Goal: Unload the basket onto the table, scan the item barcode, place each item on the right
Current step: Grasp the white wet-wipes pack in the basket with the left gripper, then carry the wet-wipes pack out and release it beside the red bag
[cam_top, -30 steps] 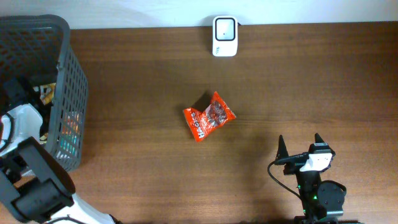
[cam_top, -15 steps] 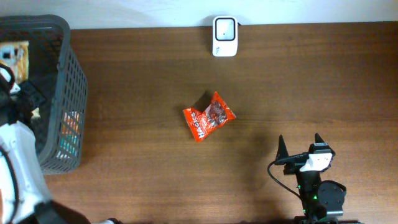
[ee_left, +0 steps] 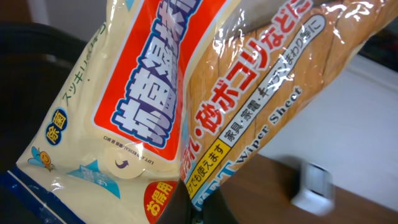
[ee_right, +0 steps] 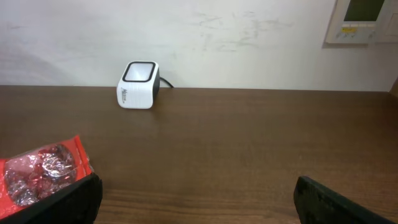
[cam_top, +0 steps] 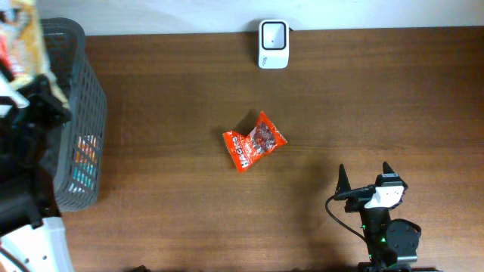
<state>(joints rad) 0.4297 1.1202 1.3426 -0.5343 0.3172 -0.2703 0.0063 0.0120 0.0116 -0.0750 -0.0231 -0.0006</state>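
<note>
Dark wooden table (cam_top: 378, 106); left gripper (ee_left: 198, 205) clenches cream-and-orange plastic wiper-sheet packet (ee_left: 186, 93), far left above grey mesh basket (cam_top: 83, 113), likely for carrying to white scanner (cam_top: 273, 34) at far edge; right gripper (cam_top: 364, 172) released, idle near right

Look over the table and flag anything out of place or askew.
One thing: the red snack bag lies loose and skewed mid-table, away from the basket that holds other items. The scanner sits squarely at the far edge. Nothing looks spilled or damaged.
</note>
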